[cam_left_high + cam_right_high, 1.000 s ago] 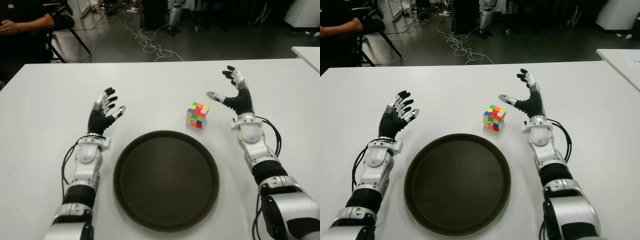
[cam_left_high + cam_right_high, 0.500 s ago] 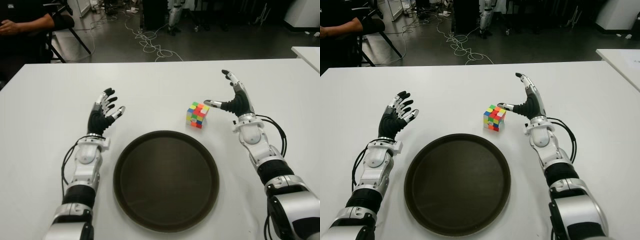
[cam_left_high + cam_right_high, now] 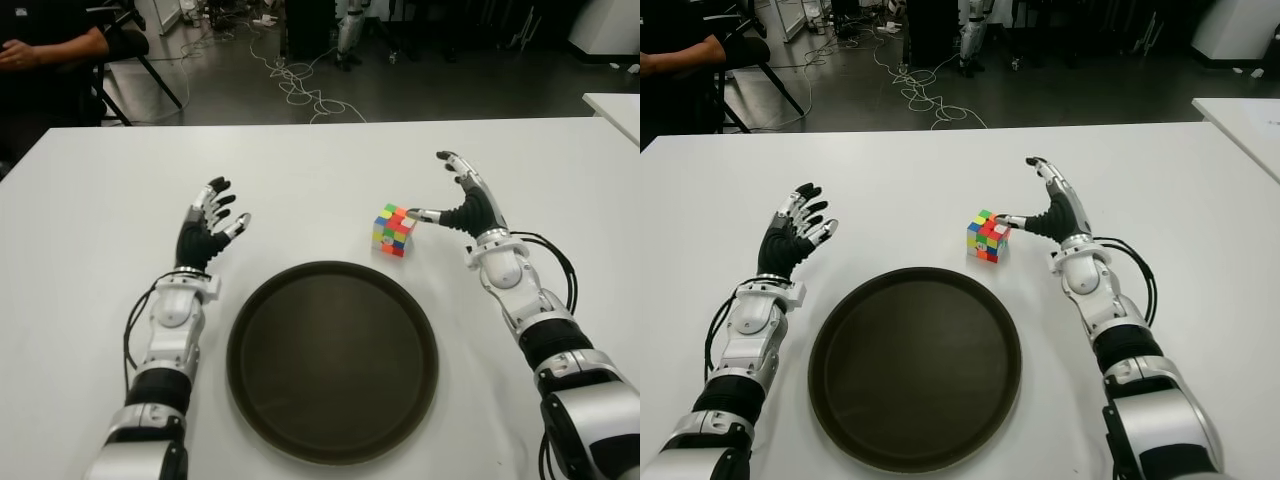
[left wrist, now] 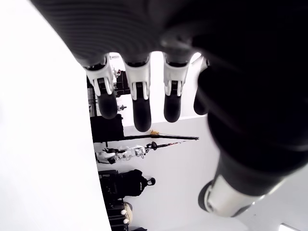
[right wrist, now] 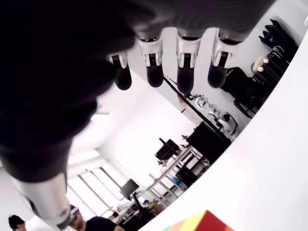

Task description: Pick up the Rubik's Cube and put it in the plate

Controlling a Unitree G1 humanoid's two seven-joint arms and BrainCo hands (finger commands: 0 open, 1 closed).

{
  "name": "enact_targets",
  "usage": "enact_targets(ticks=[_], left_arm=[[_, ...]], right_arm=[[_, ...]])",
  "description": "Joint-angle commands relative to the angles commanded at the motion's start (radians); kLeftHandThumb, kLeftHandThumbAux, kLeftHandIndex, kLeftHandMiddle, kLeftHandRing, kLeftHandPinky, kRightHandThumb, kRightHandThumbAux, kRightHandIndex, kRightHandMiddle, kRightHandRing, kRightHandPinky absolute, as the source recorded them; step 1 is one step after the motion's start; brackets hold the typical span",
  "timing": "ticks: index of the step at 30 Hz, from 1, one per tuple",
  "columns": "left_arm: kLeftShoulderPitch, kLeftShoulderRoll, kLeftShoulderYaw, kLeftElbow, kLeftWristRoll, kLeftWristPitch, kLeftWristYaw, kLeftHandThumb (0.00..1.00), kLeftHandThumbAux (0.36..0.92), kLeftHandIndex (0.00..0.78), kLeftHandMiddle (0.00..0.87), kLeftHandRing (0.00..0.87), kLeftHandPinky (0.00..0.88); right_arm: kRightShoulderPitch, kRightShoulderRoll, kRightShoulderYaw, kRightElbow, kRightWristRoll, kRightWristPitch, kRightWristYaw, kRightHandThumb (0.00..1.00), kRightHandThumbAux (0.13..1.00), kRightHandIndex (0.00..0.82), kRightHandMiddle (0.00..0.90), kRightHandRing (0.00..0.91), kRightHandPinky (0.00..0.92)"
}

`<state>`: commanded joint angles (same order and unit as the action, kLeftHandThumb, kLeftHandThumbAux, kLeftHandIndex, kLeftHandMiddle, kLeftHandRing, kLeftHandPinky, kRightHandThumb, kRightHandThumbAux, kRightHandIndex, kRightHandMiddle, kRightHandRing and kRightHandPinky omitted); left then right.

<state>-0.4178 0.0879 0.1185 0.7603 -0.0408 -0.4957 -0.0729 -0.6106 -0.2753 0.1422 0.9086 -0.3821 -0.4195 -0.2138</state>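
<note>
The Rubik's Cube [image 3: 394, 230] stands on the white table [image 3: 300, 170], just beyond the far right rim of the round dark plate [image 3: 332, 360]. My right hand [image 3: 462, 200] is right beside the cube on its right, fingers spread; its thumb tip reaches the cube's top right edge while the other fingers arch above and behind it. It holds nothing. A corner of the cube [image 5: 199, 224] shows in the right wrist view. My left hand [image 3: 207, 228] hovers open to the left of the plate.
A person sits at the far left beyond the table, with cables on the dark floor behind. The corner of a second white table [image 3: 615, 108] shows at the far right.
My right hand has moved left and down toward the cube, bringing its thumb from apart to the cube's top edge. The cube has not moved. The left hand stayed put.
</note>
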Motion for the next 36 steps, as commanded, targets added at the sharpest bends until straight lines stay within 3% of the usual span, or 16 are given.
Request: enact_targets(ticks=[18, 22, 36], left_arm=[[0.001, -0.007, 0.001, -0.009, -0.001, 0.008, 0.009, 0.067, 0.8, 0.111, 0.14, 0.134, 0.129], [0.001, -0.003, -0.003, -0.011, 0.006, 0.008, 0.009, 0.059, 0.802, 0.105, 0.137, 0.133, 0.133], [-0.003, -0.003, -0.002, -0.009, 0.01, 0.009, 0.011, 0.068, 0.809, 0.116, 0.148, 0.144, 0.141]], right_arm=[[0.002, -0.002, 0.025, -0.008, -0.012, -0.027, -0.006, 0.0, 0.696, 0.054, 0.084, 0.123, 0.148], [0.0, -0.002, 0.026, -0.003, -0.012, -0.038, -0.012, 0.0, 0.715, 0.059, 0.088, 0.109, 0.107], [-0.006, 0.01, 0.044, -0.009, -0.021, -0.052, -0.03, 0.0, 0.73, 0.048, 0.081, 0.104, 0.116]])
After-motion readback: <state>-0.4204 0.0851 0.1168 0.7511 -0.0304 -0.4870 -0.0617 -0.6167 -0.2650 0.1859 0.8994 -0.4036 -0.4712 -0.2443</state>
